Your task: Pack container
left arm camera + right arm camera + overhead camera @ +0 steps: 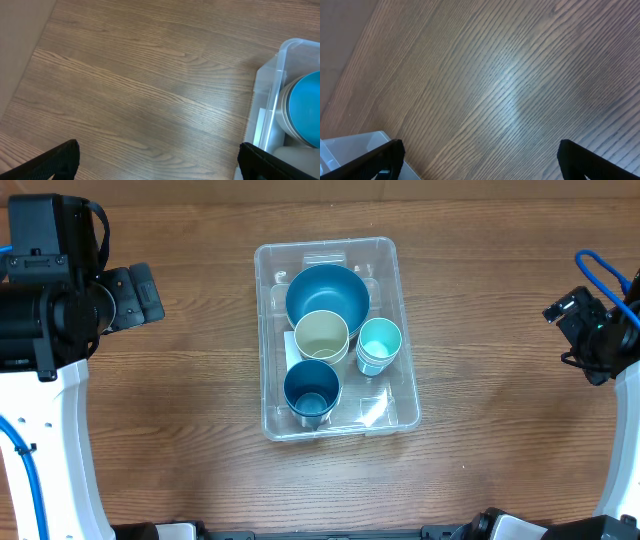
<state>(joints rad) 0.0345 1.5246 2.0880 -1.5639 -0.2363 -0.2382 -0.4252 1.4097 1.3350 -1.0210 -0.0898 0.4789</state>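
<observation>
The clear rectangular container point(403, 395) sits mid-table. Inside it are a large blue bowl point(328, 292), a cream cup point(321, 335), a light teal cup point(379, 345) and a dark blue cup point(312, 388). My left gripper point(140, 293) is raised at the far left, open and empty; its wrist view shows its fingers point(160, 162) wide apart over bare wood, with the container's corner point(272, 75) and the blue bowl point(307, 107) at the right edge. My right gripper point(575, 315) is raised at the far right, open and empty point(480, 160), with the container's corner point(355, 142) at lower left.
The wooden table point(180, 400) surrounds the container on all sides. A white label point(372, 408) lies on the container's base. The white arm links show at the left point(40, 440) and right point(625, 460) edges.
</observation>
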